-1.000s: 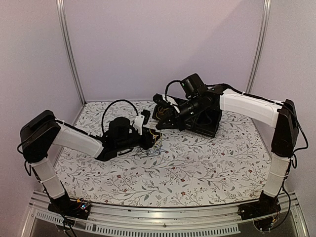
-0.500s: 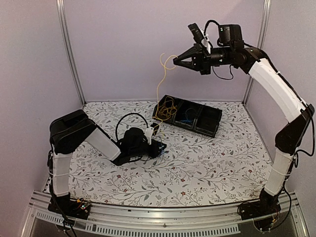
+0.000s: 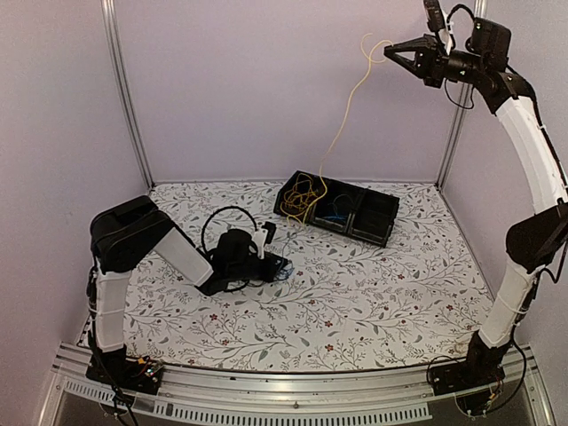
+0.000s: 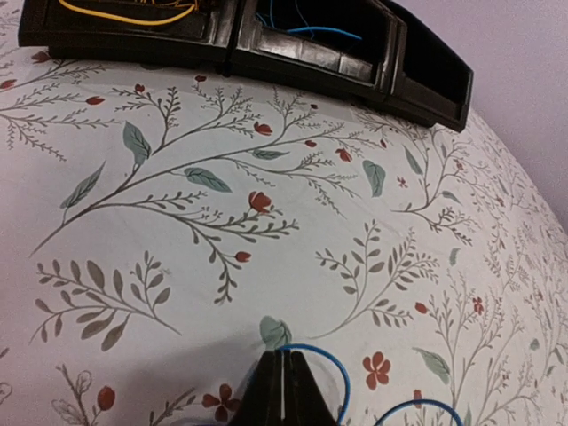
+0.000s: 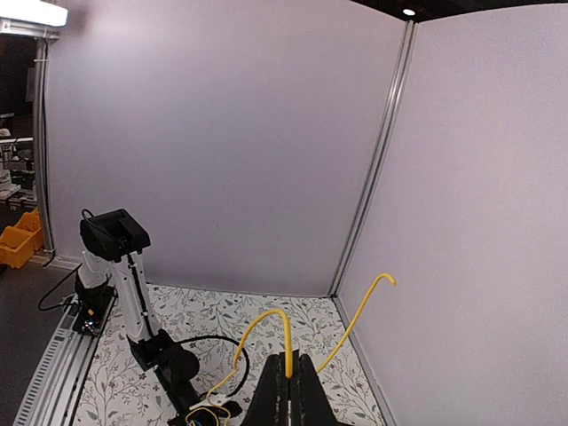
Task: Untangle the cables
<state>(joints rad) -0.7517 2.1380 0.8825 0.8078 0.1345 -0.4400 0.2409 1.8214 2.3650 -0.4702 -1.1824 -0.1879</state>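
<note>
1. right hand [image 3: 391,50]: the fingers are clamped on the yellow cable [image 3: 342,124]. within the last second this hand has risen from tray level to high at the far right, near the wall post. the right wrist view shows the cable leaving the closed fingertips, with a short free end curling beside them.

2. yellow cable: it now hangs as 1 long strand from the raised hand down to the black tray [image 3: 394,209]. its lower end hangs free in front of the tray's left compartment. the lift has drawn out length, and the loops in the tray are another cable.

3. left hand [image 4: 282,359]: it has gone from apart to together while coming down to the tabletop [image 3: 373,302], in front of the tray. the left wrist view shows the blue cable [image 4: 324,349] emerging at the closed tips and looping to the right, so it appears pinched there.

4. task status: judged partly done. the blue cable lies on the tabletop, apart from the yellow 1. more blue wire is visible in the tray's middle compartment.
</note>
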